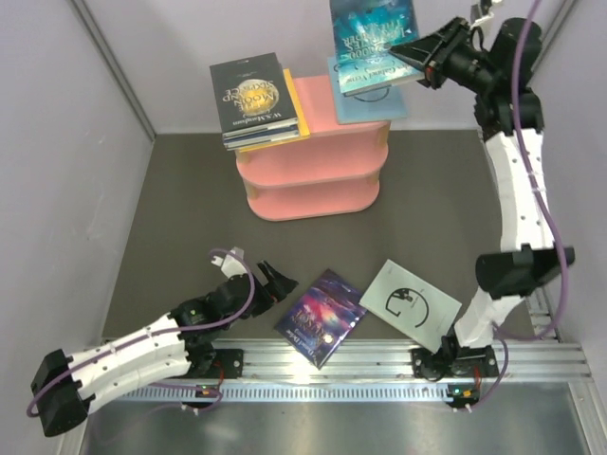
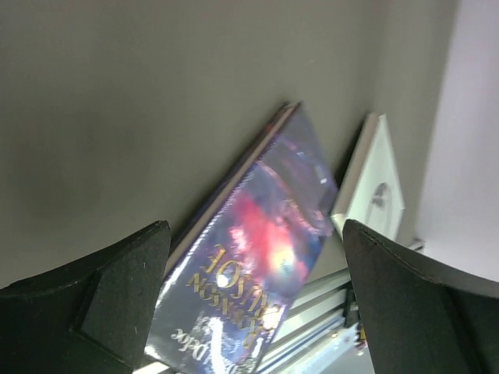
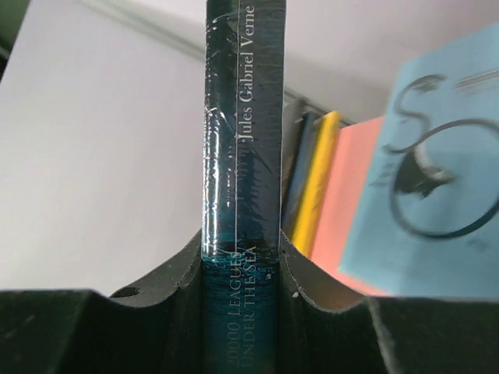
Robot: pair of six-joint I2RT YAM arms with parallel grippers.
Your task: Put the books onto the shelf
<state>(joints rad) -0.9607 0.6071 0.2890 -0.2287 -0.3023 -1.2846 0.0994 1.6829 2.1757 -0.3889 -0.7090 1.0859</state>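
While the right gripper (image 1: 410, 49) clamps the teal book (image 1: 365, 24) above the shelf's (image 1: 318, 123) right end, it wants lowering flat onto the light blue book (image 1: 375, 100) — edges squared. The left gripper (image 1: 275, 282) gapes empty beside the purple book (image 1: 321, 318).

Soft even light, glare on the rail (image 1: 318, 365), wrist views blurry.

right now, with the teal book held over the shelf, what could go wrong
1. The light blue book appears to overhang the shelf at its end; setting the teal book on it could tip both off.
2. The right tool pinches the teal book only near its spine, so it may swing or slip.
3. The open left tool by the flat purple book could shove it into the white book.
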